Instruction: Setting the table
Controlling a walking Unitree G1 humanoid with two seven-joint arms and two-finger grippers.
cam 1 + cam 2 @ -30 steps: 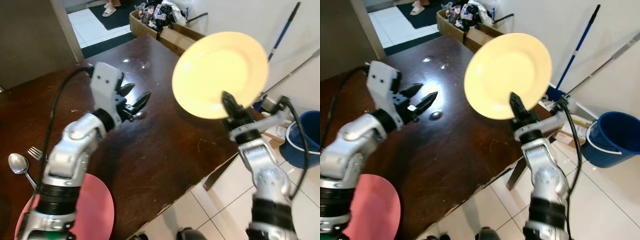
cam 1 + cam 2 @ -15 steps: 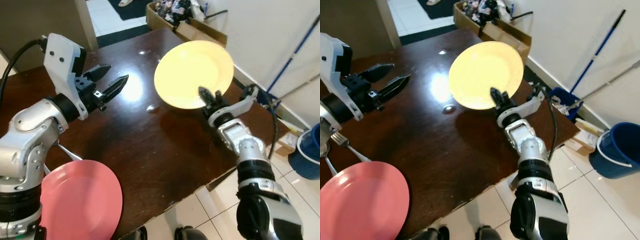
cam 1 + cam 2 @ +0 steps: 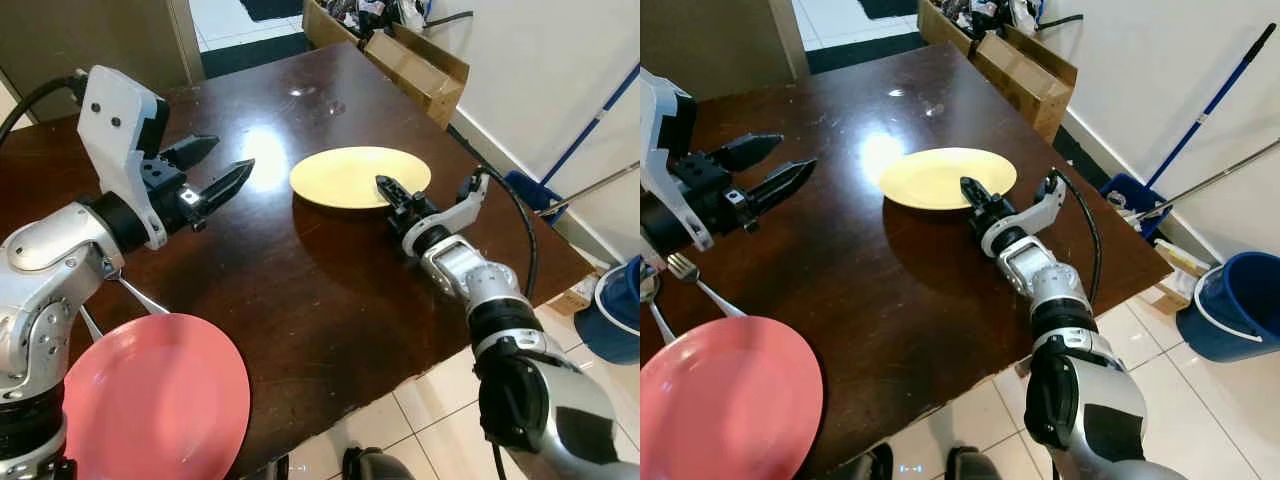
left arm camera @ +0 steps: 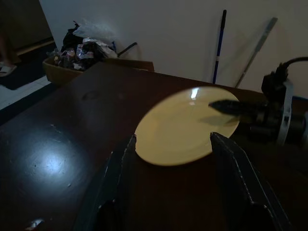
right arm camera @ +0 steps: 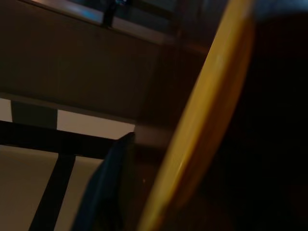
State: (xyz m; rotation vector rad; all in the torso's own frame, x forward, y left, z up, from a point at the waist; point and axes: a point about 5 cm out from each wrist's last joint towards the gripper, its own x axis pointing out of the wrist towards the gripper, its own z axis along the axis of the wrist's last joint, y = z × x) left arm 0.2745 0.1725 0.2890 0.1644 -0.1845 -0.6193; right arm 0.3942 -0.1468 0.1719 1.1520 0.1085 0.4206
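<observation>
A yellow plate (image 3: 350, 175) lies almost flat, low over the dark wooden table (image 3: 330, 310), right of centre. Whether it touches the wood I cannot tell. My right gripper (image 3: 392, 192) is shut on the plate's near right rim, one black finger lying over the top. The rim (image 5: 202, 120) shows close up in the right wrist view. My left gripper (image 3: 222, 168) hovers open above the table, left of the yellow plate (image 4: 187, 127) and pointing at it, with nothing between its fingers (image 4: 120, 183). A pink plate (image 3: 150, 400) sits at the near left edge, with a fork (image 3: 685, 272) beside it.
Cardboard boxes (image 3: 420, 60) stand against the table's far right corner. A blue bucket (image 3: 1230, 290) and mop handles (image 3: 1210, 100) are on the tiled floor to the right. The table's right edge runs just behind my right forearm.
My right arm has brought the yellow plate down from held up on edge to almost flat at the table. The camera has tilted down. My left gripper stays open.
</observation>
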